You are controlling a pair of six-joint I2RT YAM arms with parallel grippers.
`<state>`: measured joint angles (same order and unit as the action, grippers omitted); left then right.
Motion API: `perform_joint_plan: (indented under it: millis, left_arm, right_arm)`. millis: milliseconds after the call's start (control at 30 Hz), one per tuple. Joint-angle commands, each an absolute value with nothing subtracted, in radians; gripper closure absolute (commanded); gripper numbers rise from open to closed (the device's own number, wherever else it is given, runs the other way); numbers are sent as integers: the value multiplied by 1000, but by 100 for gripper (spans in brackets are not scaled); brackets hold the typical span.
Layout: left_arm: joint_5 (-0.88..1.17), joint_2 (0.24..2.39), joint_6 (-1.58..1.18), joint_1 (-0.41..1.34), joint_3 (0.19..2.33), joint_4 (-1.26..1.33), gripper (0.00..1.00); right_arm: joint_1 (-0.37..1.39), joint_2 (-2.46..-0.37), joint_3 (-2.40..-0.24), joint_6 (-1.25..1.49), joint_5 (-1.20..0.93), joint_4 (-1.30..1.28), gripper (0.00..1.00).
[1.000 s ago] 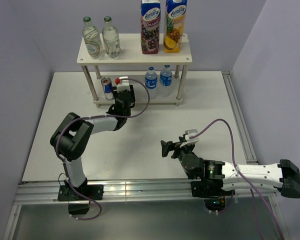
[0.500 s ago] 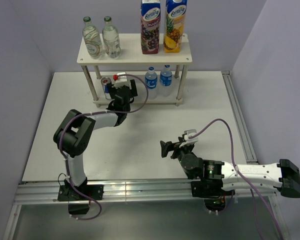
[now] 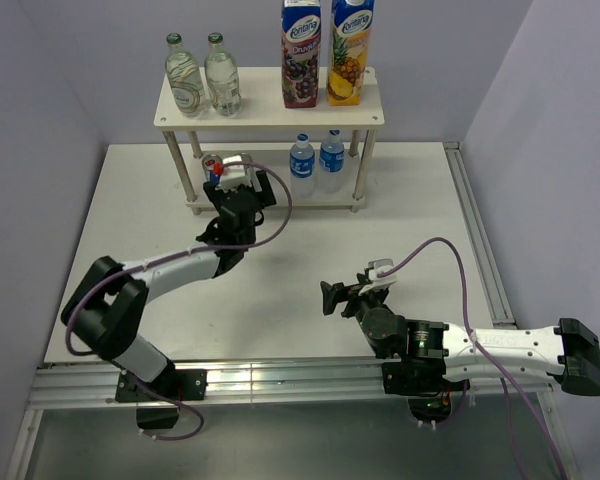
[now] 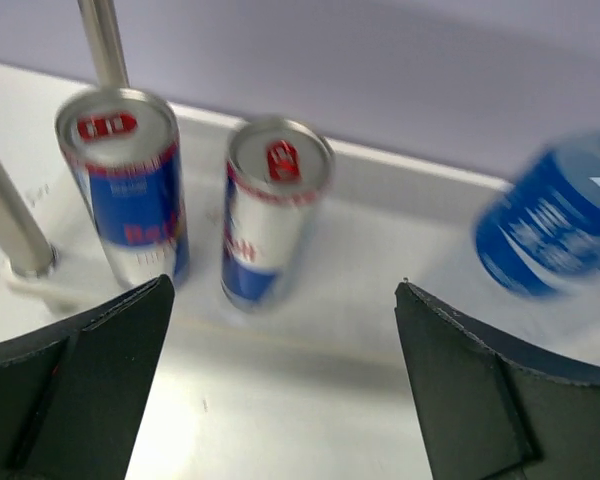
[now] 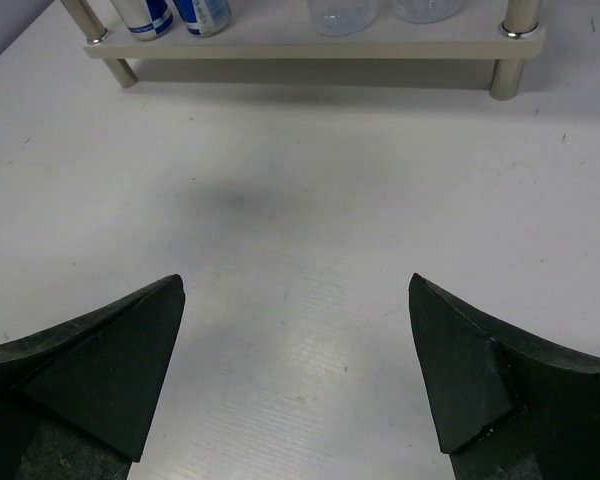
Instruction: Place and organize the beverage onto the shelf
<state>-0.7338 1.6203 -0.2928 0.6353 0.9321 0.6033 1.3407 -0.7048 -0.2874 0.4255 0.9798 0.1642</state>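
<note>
The shelf (image 3: 270,112) stands at the back of the table. Two green-capped glass bottles (image 3: 202,75) occupy its top tier on the left. On the lower tier are two blue-capped water bottles (image 3: 316,162) and two silver-blue-red cans (image 4: 130,190) (image 4: 270,210), upright and side by side at the left end. My left gripper (image 3: 238,188) is open just in front of the cans (image 4: 283,285), touching neither; in the top view it hides one of them. My right gripper (image 3: 347,290) hovers open over the bare table (image 5: 295,280), holding nothing.
Two tall juice cartons (image 3: 325,55) stand on the top tier's right half. A thin white shelf post (image 4: 15,220) rises just left of the cans. The shelf's lower board (image 5: 420,48) lies far ahead of the right gripper. A metal rail (image 3: 475,240) runs along the table's right edge.
My left gripper has opened and let go of a can, which now stands beside the other on the lower tier. The left arm's elbow has swung down and left. The right arm is still.
</note>
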Motion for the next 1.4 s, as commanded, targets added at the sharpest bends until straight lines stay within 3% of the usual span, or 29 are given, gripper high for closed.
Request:
perform_joint_plan:
  millis: [0,200,400,500,733,967,1367]
  left_arm:
    - [-816,1497,-415,712,885,415,1]
    - [-952,1208,-626,917,778,-19,2]
    - [-1060,1002,-741,1103,983,-574,2]
    - [-1058,918,-703,1137,1139,-679,1]
    - [-1035,769,-537,1138,1287,-644,1]
    - [-1081,670,-492,1138,1269,-601,1]
    - [-1103,704,-480,1138,1261,-617,1]
  right_arm:
    - [1335,-690,-302,428,1017,173,0]
    - [1335,-681,-313,457,1046,138,1]
    - [1336,-669,-314,472,1022,126,2]
    - [1336,-672,-318,474,1025,126,2]
    - [1336,-715,-331,483,1029,110,3]
    - [1336,-742,-341,474,1029,118,3]
    - [1336,-732,-337,474,1029,120,3]
